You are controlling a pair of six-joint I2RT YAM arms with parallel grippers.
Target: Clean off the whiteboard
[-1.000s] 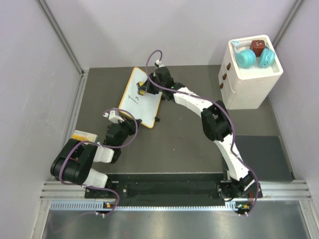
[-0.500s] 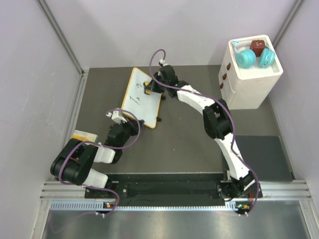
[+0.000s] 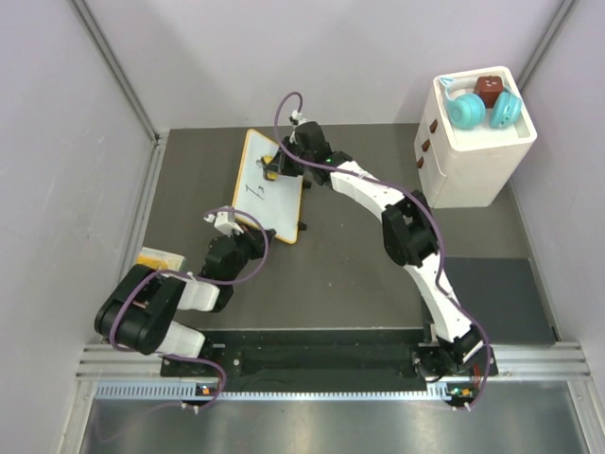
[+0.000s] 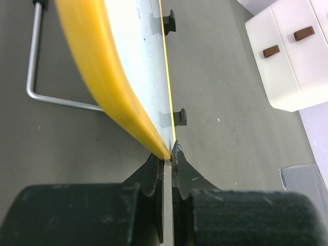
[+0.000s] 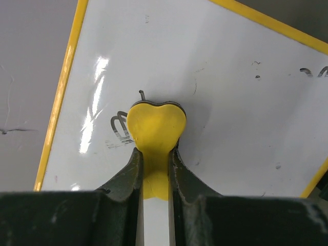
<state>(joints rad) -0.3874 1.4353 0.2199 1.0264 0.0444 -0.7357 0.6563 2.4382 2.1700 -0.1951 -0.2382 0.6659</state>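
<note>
The whiteboard [image 3: 269, 189], white with a thin yellow frame and black marks, lies tilted on the dark table at the back left. My left gripper [image 3: 248, 230] is shut on its near edge; the left wrist view shows the yellow frame [image 4: 110, 87] pinched between the jaws [image 4: 168, 154]. My right gripper [image 3: 275, 170] is shut on a small yellow bone-shaped eraser [image 5: 155, 130] and presses it on the board's surface [image 5: 230, 102], next to a smeared black mark [image 5: 119, 128]. More black marks show near the board's middle.
A white drawer unit [image 3: 471, 151] stands at the back right with teal headphones [image 3: 484, 109] and a brown block on top. A yellow object [image 3: 156, 257] lies by the left arm. A dark mat [image 3: 501, 298] lies at the right. A metal stand wire [image 4: 38, 77] shows behind the board.
My right gripper has slid the eraser back and forth over the board's far end, right and then left again. The left gripper has kept its hold on the near edge.
</note>
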